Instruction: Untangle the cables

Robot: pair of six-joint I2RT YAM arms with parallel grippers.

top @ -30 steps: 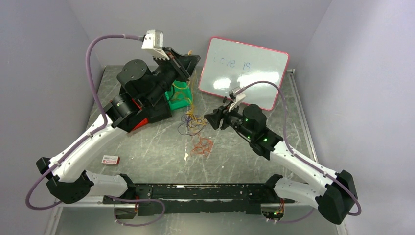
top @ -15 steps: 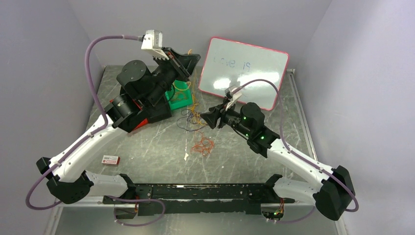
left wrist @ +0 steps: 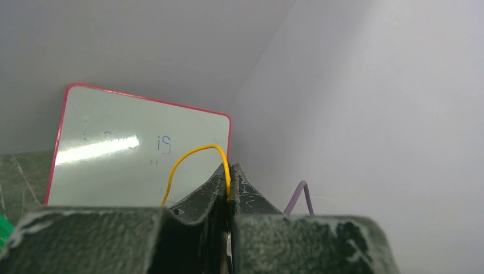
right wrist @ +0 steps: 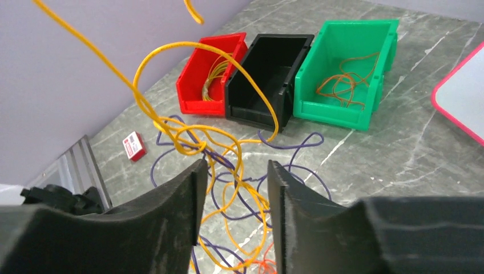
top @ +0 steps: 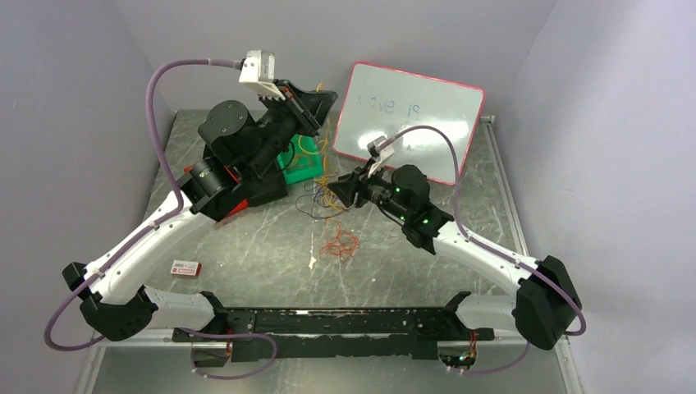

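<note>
Two hands are working the cables (top: 324, 201), tangled on the worktop (top: 246, 246). Left hand (left wrist: 229, 174) is clamping one yellow cable (left wrist: 201, 147), holding it raised. Right hand (right wrist: 234, 171), half open, is closing in on them, having moved nearer over the last second; apparently gripping nothing yet. Separation is beginning.

The right gripper (top: 339, 187) has been carried leftward and a little farther from the arm bases. Its jaws are still against the right edge of the tangle of yellow and dark blue cables (top: 320, 201). The right arm's elbow and shoulder have been swung leftward with it, and its mauve hose (top: 420, 130) has been shifted left across the whiteboard (top: 443, 98).
</note>
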